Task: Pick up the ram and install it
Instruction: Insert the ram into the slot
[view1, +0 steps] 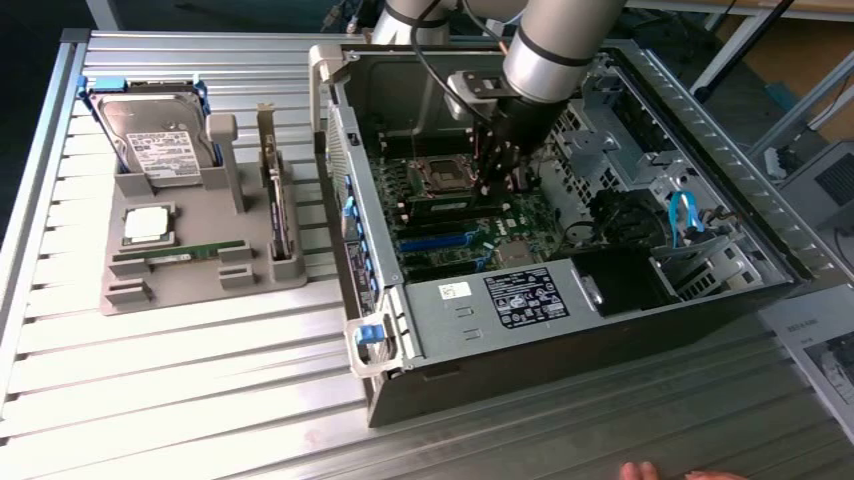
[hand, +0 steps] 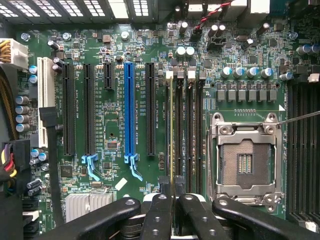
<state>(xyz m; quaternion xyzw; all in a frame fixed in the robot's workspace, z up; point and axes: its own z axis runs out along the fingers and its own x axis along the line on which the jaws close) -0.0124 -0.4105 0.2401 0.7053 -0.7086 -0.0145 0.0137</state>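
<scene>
Inside the open computer case (view1: 534, 380), the claw (hand: 173, 197) is pinched narrow on the top edge of the ram (hand: 171, 130). The ram stands on edge straight ahead of the claw, lined up with a memory slot beside the empty processor socket (hand: 245, 162). Light, stiff and probably fragile, the stick is best held by its long edges, clear of the chips.

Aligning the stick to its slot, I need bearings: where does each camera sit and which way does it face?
Exterior view: high off the arm, looking down on the open computer case and parts tray; the arm reaches into the case.
Wrist view: on the wrist, facing the motherboard square on; the jaws show, shut on the ram.
Shared: the motherboard and its processor socket.
</scene>
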